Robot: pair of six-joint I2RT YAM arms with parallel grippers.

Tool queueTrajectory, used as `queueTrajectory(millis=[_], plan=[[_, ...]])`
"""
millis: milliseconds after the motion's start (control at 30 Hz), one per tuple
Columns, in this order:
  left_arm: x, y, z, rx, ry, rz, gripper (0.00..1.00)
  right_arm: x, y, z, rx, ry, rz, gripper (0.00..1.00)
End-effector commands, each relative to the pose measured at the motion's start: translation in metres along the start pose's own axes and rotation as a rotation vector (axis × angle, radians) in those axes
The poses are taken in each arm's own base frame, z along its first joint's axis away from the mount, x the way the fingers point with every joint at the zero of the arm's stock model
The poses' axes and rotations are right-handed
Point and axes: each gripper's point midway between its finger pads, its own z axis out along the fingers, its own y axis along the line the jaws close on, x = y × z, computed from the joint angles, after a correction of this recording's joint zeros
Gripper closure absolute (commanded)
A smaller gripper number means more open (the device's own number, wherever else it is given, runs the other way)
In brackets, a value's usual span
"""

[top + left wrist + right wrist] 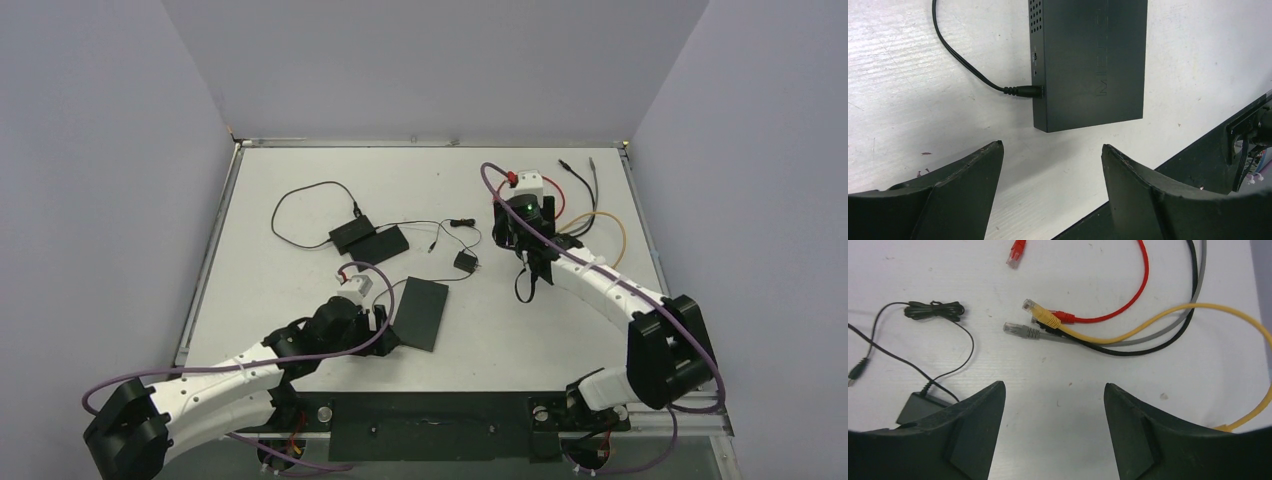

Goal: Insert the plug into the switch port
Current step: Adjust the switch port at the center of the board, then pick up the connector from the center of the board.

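L claw (1052,145), blunt black, spread, empty, near matte black boxy switch (1088,60); ribbed barrel plug (1024,91) seated in its side. R claw (1054,384) spread above loose patch cables (1043,316) on white bench (1158,380).

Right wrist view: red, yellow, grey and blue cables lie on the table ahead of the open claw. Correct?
One colour is wrong: the right wrist view shows a red cable, yellow cable, grey cable and black cable, not blue, ahead of the open right claw.
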Motion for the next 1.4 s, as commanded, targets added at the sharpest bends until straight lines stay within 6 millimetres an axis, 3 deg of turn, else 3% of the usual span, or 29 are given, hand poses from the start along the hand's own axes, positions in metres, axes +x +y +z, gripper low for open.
queueTrajectory(millis=[0,100,267,500,733,933,1033,1267,1367], plan=[[-0.019,-0.02,-0.006,0.076,-0.04,0.026,0.29,-0.023,-0.004,0.018,-0.006,-0.017,-0.256,0.32],[-0.021,-0.024,-0.007,0.116,-0.03,0.02,0.29,-0.013,-0.011,0.036,-0.006,0.059,-0.438,0.33],[-0.02,-0.021,-0.008,0.133,-0.009,0.024,0.28,0.0,-0.014,0.057,-0.031,0.17,-0.574,0.33],[-0.022,-0.018,-0.008,0.144,-0.007,0.026,0.28,0.003,-0.022,0.084,-0.054,0.232,-0.611,0.35],[-0.023,-0.016,-0.004,0.141,0.0,0.037,0.28,0.009,-0.016,0.103,-0.104,0.26,-0.59,0.4],[-0.023,-0.015,-0.002,0.141,0.003,0.031,0.28,0.017,-0.009,0.115,-0.141,0.287,-0.583,0.49],[-0.023,-0.015,-0.001,0.137,0.008,0.029,0.28,0.02,-0.009,0.119,-0.149,0.304,-0.582,0.61],[-0.026,-0.014,0.0,0.132,0.004,0.028,0.28,0.013,-0.009,0.123,-0.168,0.298,-0.547,0.74],[-0.026,-0.014,0.0,0.131,0.005,0.027,0.28,0.013,-0.01,0.123,-0.169,0.303,-0.541,0.88]])
